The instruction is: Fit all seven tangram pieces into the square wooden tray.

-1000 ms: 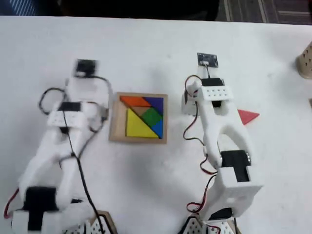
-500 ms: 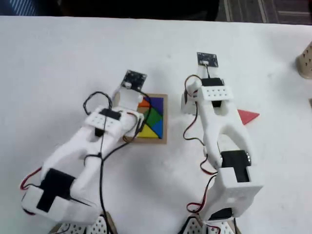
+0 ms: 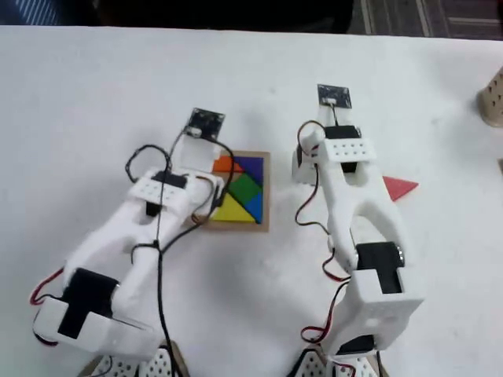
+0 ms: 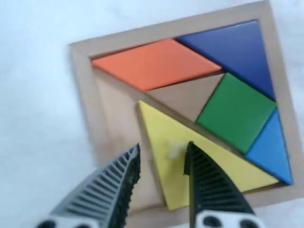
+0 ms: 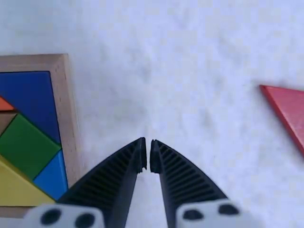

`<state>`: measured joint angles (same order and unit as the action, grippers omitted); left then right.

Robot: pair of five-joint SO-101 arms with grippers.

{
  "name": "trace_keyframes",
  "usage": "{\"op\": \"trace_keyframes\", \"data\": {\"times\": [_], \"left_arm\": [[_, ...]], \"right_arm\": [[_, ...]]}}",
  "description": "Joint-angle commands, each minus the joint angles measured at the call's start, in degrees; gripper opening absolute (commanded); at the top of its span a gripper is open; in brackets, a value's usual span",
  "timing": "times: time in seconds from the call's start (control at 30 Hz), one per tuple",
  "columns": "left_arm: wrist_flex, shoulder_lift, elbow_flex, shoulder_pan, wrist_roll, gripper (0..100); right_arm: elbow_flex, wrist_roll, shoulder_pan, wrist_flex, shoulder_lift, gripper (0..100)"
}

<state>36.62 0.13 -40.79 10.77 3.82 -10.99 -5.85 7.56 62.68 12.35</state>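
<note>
Table (image 3: 78,86): white, carrying both arms, the tray and one loose piece.
Right arm (image 3: 363,220): rooted at the near edge, stretched toward the far edge, standing between tray and loose piece.
Left arm (image 3: 118,236): rooted by the near-left corner, slanted in over the tray's left half.
Tray (image 3: 266,196): square, wooden, mid-table between the arms; mostly filled, with bare floor (image 4: 111,123) along its left wall.
Left gripper (image 4: 162,149): jaws apart and empty, straddling the yellow piece's left edge above that bare strip.
Right gripper (image 5: 147,142): jaws all but closed, nothing in them, low over bare table, apart from both the tray rim and the loose piece.
Yellow triangle (image 4: 204,156): biggest piece inside, on the tray's near side.
Blue triangle (image 4: 237,52): tray's far-right corner.
Orange parallelogram (image 4: 156,64): along the tray's far wall.
Green square (image 4: 235,111): between blue and yellow.
Red triangle (image 3: 401,187): flat on the table outside the tray, toward the right edge, on the right gripper's side away from the tray; right arm plainly nearer, nothing between jaws and piece; long edge partly hidden, direction unclear.
Light-blue triangle (image 4: 268,149): tray's near-right corner.
Tan triangle (image 4: 187,97): between orange and green; piece or floor, cannot tell.
Obstacle, probably: left gripper above the very gap awaiting the red piece.
</note>
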Motion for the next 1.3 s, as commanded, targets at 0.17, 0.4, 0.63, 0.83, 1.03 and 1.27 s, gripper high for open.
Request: {"op": "trace_keyframes", "data": {"times": [0.17,0.4,0.63,0.83,1.03,1.27], "left_arm": [[3.5,0.1,0.8,-5.7,0.4,17],[-0.6,0.0,2.7,-5.2,0.4,17],[-7.0,-1.0,2.7,0.5,0.4,17],[-7.5,-6.2,2.1,2.8,0.4,17],[-7.7,-3.3,2.7,3.6,0.4,17],[-10.4,4.1,2.8,4.6,0.4,17]], "right_arm": [[0.3,0.1,-0.4,-0.5,-3.5,2.1],[0.3,0.1,-0.4,-0.6,-3.5,2.1],[0.3,0.1,-0.4,-0.7,-3.5,2.1],[0.4,0.1,-0.4,-0.7,-3.5,2.1],[0.6,0.1,-0.3,-0.8,-3.5,2.1],[0.6,0.2,-0.1,-0.8,-3.5,2.1]]}}
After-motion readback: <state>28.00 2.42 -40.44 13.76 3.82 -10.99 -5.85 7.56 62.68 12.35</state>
